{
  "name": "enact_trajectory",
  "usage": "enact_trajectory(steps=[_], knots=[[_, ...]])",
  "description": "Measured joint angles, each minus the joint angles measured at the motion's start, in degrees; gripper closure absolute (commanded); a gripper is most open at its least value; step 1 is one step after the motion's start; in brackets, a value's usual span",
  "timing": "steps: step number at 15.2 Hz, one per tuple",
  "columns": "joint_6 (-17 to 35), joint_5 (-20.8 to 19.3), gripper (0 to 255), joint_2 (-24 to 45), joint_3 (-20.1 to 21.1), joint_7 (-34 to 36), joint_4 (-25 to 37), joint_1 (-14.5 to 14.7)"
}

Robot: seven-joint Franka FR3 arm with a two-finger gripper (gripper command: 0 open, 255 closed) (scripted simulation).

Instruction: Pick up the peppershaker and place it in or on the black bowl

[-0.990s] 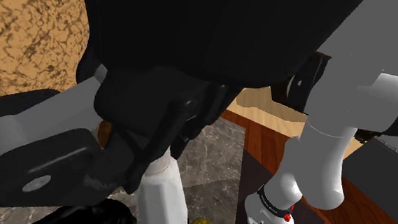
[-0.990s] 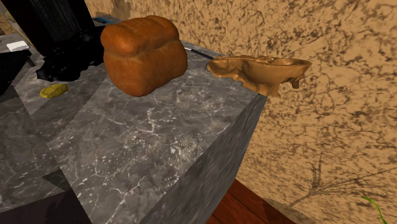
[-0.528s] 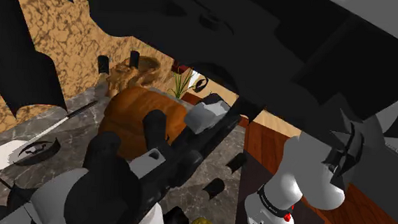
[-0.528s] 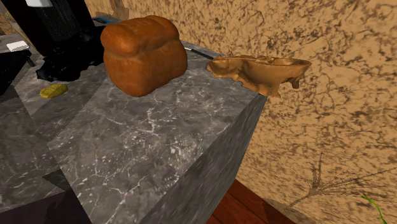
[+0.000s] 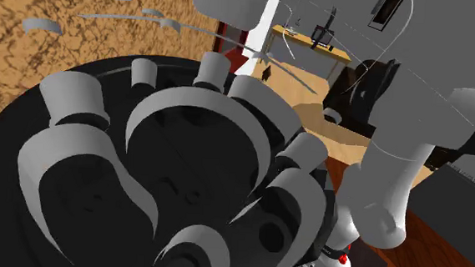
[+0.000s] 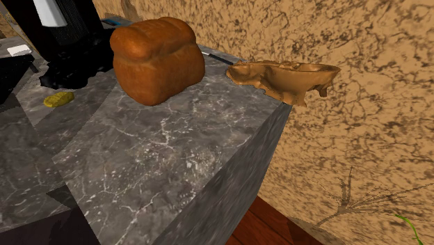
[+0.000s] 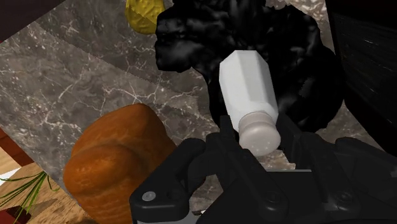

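Note:
The peppershaker (image 7: pixel 248 89) is a white faceted body with a grey cap. In the wrist view my gripper (image 7: pixel 257 137) is shut on its cap end, one black finger on each side. Just beyond it lies the black bowl (image 7: pixel 191 38), a crumpled dark shape on the marble counter, and the shaker's body hangs over it. In the second exterior view the shaker (image 6: pixel 50 12) shows as a white shape at the top left, above the black bowl (image 6: pixel 76 73). Dark and grey arm parts (image 5: pixel 183 176) close to the shoulder camera hide the counter.
A brown bread loaf (image 6: pixel 158 59) stands on the grey marble counter (image 6: pixel 174 153), next to the bowl. A small yellow thing (image 6: pixel 58 99) lies beside the bowl. A tall black ribbed object (image 7: pixel 369 63) rises behind it. A brown dish (image 6: pixel 285 76) juts from the wall.
The white shaker has come down into the second exterior view's top left, over the bowl. Arm parts have swung across the shoulder camera and now cover the counter.

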Motion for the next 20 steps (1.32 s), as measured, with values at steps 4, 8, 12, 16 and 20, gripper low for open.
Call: enact_trajectory(steps=[4,8,12,16,20], knots=[[4.54,2.35,255,-2.43,0.66,-0.26,-6.11,-3.52],[7.78,3.76,255,-3.93,0.95,-0.42,-10.22,-5.56],[8.13,3.89,255,-4.07,0.97,-0.45,-10.61,-5.75],[8.15,3.89,0,-4.08,0.97,-0.45,-10.63,-5.76],[8.15,3.89,0,-4.08,0.97,-0.45,-10.63,-5.76]])
